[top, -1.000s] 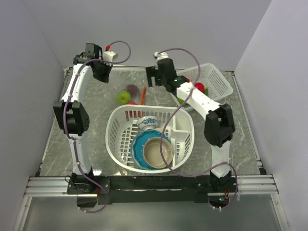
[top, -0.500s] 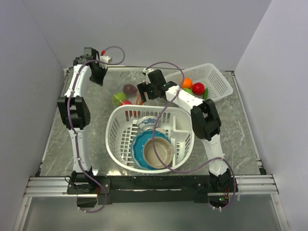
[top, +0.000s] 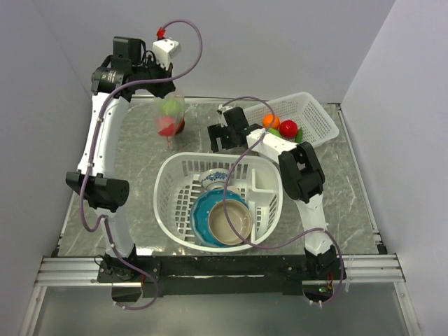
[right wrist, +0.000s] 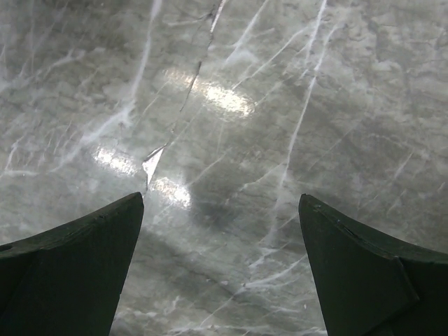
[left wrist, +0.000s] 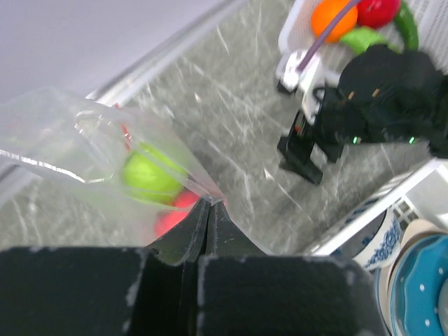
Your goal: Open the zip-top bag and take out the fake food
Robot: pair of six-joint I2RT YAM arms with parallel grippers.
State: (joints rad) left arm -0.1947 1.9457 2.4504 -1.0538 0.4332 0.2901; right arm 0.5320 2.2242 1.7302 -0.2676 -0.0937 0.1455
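Note:
My left gripper (top: 166,89) is raised at the back left and shut on an edge of the clear zip-top bag (top: 171,112), which hangs below it. In the left wrist view the jaws (left wrist: 210,204) pinch the bag (left wrist: 77,150). A green fruit (left wrist: 150,175) and a red one (left wrist: 171,218) sit inside it. A dark maroon piece (top: 181,127) shows at the bag's lower edge. My right gripper (top: 222,137) is open and empty, low over the bare marble (right wrist: 231,126), to the right of the bag.
A white mesh tray (top: 315,119) leans at the back right with orange (top: 271,121), red (top: 288,129) and green pieces. A large white basket (top: 166,199) at front centre holds a teal plate (top: 199,213), a tan bowl (top: 231,222) and a blue-patterned bowl (top: 215,178).
My left arm has swung up and lifted the bag with the fruits off the table. The right gripper has come down low over the table and stays open.

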